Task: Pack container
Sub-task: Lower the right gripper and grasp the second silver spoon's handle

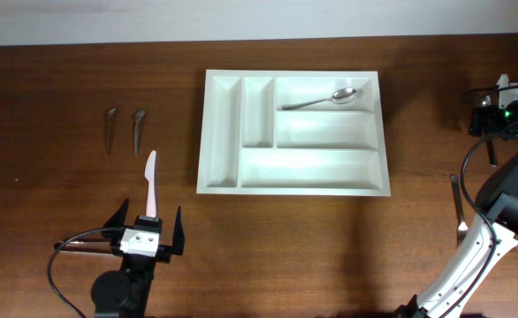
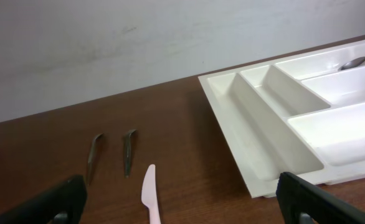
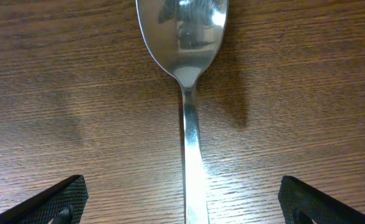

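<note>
The container (image 1: 221, 132), a white tray with five compartments, lies in the middle of the table and shows at the right in the left wrist view (image 2: 251, 149). A metal spoon (image 1: 321, 99) rests in its top long compartment. My left gripper (image 1: 149, 212) (image 2: 182, 186) stands open just behind a pale pink plastic knife (image 1: 151, 181) (image 2: 150, 196), not touching it. My right gripper (image 3: 182, 190) is open low over the table, with a second metal spoon (image 3: 184, 37) lying between its fingers, handle toward me.
Two small dark metal pieces (image 1: 110, 128) (image 1: 139, 130) lie left of the tray, beyond the knife. A thin metal utensil (image 1: 458, 201) lies on the table beside the right arm (image 1: 506, 177) near the right edge.
</note>
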`<state>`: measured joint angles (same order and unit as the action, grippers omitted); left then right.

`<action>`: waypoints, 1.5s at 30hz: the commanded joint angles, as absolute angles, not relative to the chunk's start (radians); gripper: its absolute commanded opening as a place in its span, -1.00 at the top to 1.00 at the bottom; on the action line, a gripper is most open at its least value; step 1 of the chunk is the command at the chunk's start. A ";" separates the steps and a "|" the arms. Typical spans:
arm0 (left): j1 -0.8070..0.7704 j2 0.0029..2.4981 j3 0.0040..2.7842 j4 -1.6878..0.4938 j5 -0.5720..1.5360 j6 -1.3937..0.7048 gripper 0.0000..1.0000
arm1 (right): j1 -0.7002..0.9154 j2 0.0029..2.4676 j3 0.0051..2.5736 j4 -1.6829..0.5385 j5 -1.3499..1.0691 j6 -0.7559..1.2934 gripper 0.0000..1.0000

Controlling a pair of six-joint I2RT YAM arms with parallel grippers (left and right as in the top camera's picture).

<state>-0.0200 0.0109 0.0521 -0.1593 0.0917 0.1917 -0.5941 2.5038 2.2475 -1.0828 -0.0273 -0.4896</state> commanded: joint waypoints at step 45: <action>-0.015 0.006 0.046 -0.157 0.081 0.200 -0.98 | -0.641 2.593 2.241 -1.058 -0.121 -0.519 0.31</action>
<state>-0.0200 0.0109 0.0521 -0.1593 0.0917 0.1917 -0.6361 2.5568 2.2478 -1.0580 -0.1184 -0.5186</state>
